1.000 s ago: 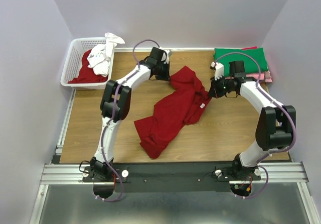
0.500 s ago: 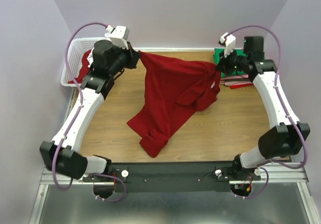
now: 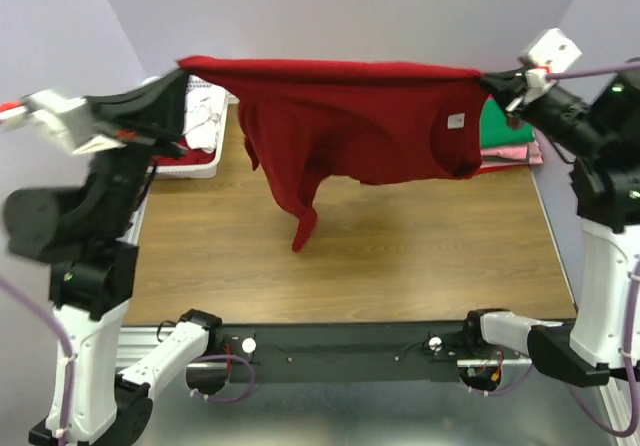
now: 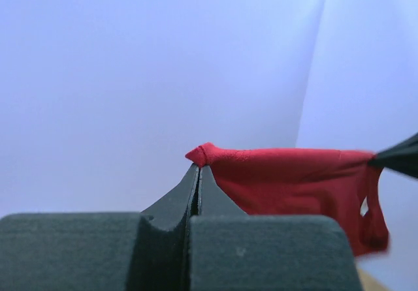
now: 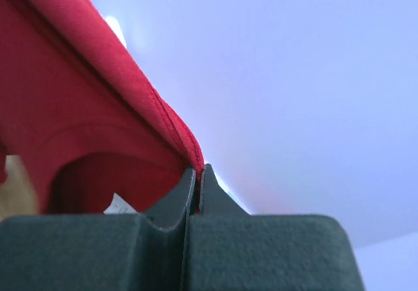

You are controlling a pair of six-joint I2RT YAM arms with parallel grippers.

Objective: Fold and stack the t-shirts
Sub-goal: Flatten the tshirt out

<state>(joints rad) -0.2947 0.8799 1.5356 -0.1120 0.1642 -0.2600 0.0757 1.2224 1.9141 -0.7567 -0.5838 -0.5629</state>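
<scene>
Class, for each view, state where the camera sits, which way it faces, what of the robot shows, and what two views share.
Top external: above and behind the robot, facing down at the table; left arm, right arm show.
Left wrist: on the left arm, facing the wall; left hand pinching the dark red t-shirt.
Right wrist: on the right arm, facing the wall; right hand pinching its edge.
Both wrist views share that shirt.

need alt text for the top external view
A dark red cloth t-shirt hangs stretched above a wooden table, its top corners pinched by the left gripper and right gripper. A white plastic lattice basket sits back left, folded green and pink shirts back right.
</scene>
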